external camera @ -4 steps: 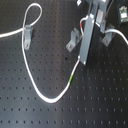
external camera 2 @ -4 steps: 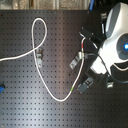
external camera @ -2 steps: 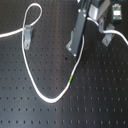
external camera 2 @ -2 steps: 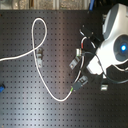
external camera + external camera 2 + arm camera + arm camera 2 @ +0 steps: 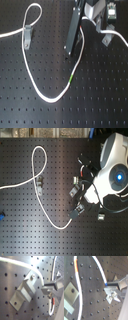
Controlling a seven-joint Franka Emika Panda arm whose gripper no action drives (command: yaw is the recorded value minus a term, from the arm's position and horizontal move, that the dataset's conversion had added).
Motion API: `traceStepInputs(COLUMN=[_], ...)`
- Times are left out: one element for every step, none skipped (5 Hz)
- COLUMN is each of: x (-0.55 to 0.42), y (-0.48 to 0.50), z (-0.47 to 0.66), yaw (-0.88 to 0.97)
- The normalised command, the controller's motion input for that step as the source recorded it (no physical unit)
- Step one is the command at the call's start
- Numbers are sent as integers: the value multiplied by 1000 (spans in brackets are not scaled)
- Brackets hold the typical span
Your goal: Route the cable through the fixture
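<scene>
1. On the black perforated board [image 5: 30,110] we see the cable [image 5: 31,82], a long white cord, laid in a wide curve; in the first exterior view it loops near the upper left, passes a grey bracket [image 5: 28,34], sweeps down to a low bend and climbs again toward the arm.
2. Along the rising stretch we mark the short green band [image 5: 71,79], just below the dark gripper [image 5: 67,51] in the first exterior view.
3. In the second exterior view we find the same cord [image 5: 33,163] looping at the upper left, crossing the bracket [image 5: 38,186] and curving to the lower middle, where its end rises toward the gripper [image 5: 75,212].
4. Beside the cord we note the white arm [image 5: 115,173], which fills the second exterior view's right.
5. In the first wrist view we see a grey bracket [image 5: 23,291] fixed to the board, with the cord [image 5: 37,272] passing just above it and running on to the fingertips [image 5: 51,286].
6. In the second wrist view the cord [image 5: 100,269] ends at the fingertips [image 5: 111,287], and the jaws stand nearly together on it, so we read them as pinching the cord.
7. A second white strand with an orange mark [image 5: 75,268] runs nearby in the second wrist view, apart from the jaws.
</scene>
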Motion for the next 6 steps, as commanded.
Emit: traceStepInputs(x=[-112,-117,78,66,5,-11], y=[-110,-423,-392,-58,-3,-21], z=[-546,-168,-108,-46,561,611], yaw=[0,-269,-131,0,0,0])
